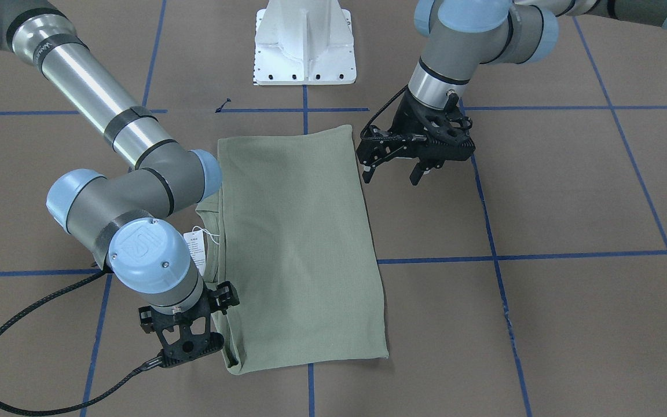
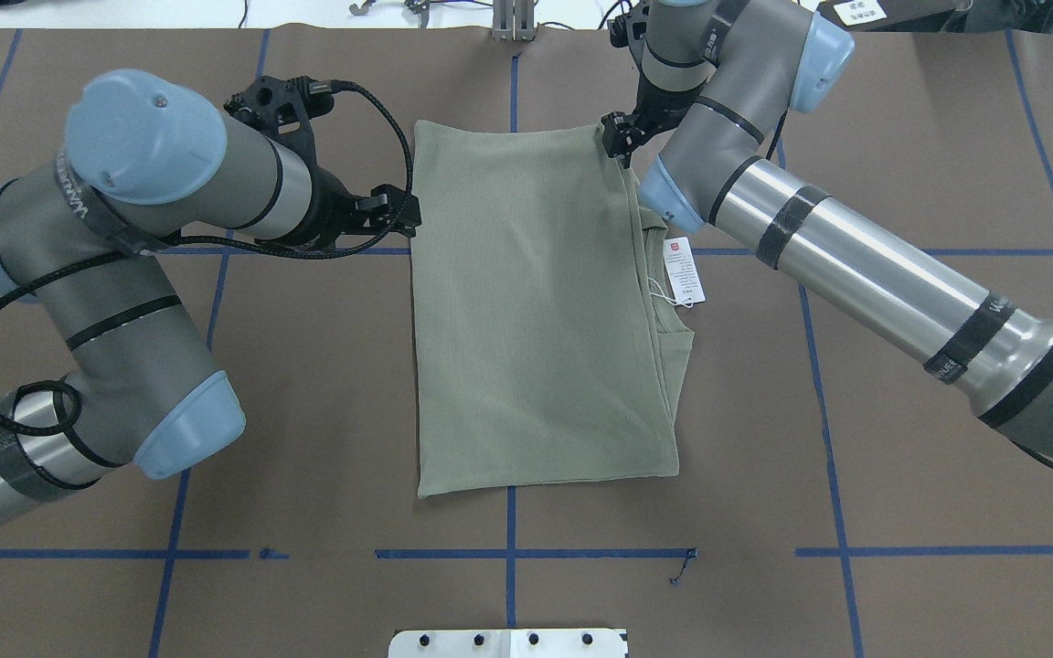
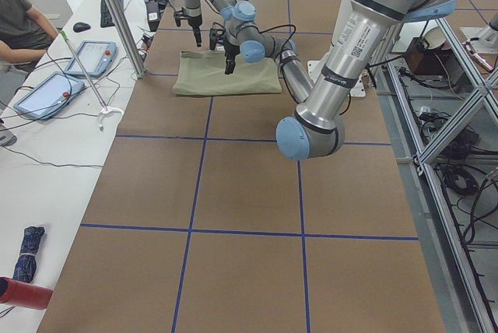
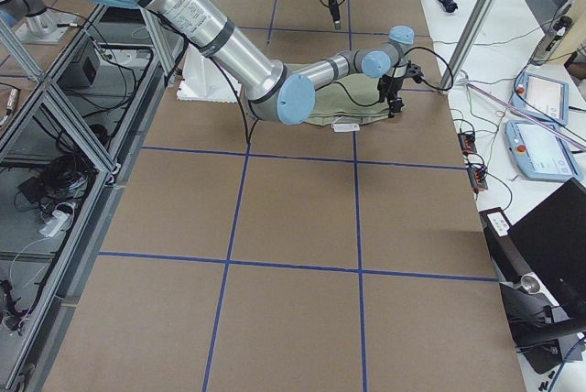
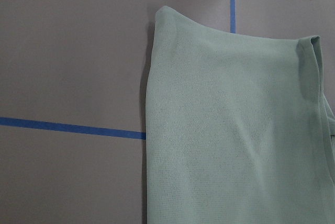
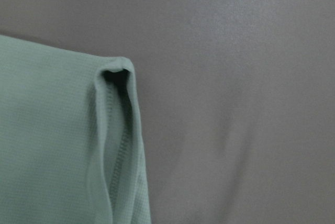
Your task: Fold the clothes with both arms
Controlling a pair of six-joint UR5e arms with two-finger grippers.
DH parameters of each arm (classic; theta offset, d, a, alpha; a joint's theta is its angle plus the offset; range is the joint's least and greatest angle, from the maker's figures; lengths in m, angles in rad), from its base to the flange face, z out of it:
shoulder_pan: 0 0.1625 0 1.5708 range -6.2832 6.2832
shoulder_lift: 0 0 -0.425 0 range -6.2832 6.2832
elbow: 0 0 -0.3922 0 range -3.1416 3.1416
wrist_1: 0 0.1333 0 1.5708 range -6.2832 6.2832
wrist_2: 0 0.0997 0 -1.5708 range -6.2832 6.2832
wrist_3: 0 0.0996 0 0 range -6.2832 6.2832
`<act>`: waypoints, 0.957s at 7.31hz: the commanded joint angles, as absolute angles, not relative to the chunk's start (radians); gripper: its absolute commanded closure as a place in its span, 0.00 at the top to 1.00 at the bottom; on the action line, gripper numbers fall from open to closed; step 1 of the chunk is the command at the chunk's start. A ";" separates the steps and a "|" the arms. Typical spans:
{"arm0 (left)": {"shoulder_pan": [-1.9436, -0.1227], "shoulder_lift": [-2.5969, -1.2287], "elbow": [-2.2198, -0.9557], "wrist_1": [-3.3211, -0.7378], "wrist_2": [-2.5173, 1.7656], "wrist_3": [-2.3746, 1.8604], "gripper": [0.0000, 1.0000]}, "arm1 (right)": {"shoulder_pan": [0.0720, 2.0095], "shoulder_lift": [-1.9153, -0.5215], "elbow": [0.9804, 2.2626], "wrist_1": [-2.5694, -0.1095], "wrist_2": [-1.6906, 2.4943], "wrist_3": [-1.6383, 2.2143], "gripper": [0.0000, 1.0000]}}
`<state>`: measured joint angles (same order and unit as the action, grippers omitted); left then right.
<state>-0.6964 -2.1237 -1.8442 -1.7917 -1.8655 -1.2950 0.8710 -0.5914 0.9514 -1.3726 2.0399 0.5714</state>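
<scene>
The sage-green shirt lies flat in the middle of the brown counter, already reduced to a long rectangle with no sleeve showing. Its neckline and white hang tag peek out along the left long edge in the front-facing view, which is where the layers stack up. That layered edge seems to be why the right arm is bent low at the lower left of that view, its jaws at the shirt's bottom-left corner. The wrist camera there looks straight onto that corner, where the folded plies gape slightly, yet no finger shows in it — the jaws are spread, not pressed together or pinching cloth. The left arm comes in from the upper right and holds its jaws spread wide and empty, lifted off the counter just beside the shirt's opposite long edge and touching nothing. Its own camera looks down on a neater, flatter corner. Judging from this, the lengthwise folds are done and a crosswise fold is yet to be made — each arm is stationed at its own long edge so the two could take an end of the rectangle together and carry it over evenly. The thick, loose side under the right arm looks the likelier to slip or splay.
</scene>
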 commanded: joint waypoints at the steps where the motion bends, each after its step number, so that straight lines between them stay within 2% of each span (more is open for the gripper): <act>1: -0.698 -2.114 -1.864 -1.790 -1.871 -1.299 1.00 | 0.862 -0.601 1.045 -1.387 2.055 0.635 1.00; 3: -0.660 -2.086 -1.907 -1.795 -1.995 -1.500 1.00 | 0.847 -0.794 1.383 -1.489 2.168 0.774 1.00; 4: -0.570 -2.076 -1.913 -1.830 -1.968 -1.675 1.00 | 0.803 -0.887 1.551 -1.527 2.174 0.882 1.00; 7: -0.337 -2.056 -1.910 -1.804 -1.766 -2.022 1.00 | 0.746 -1.148 1.871 -1.528 2.174 1.037 1.00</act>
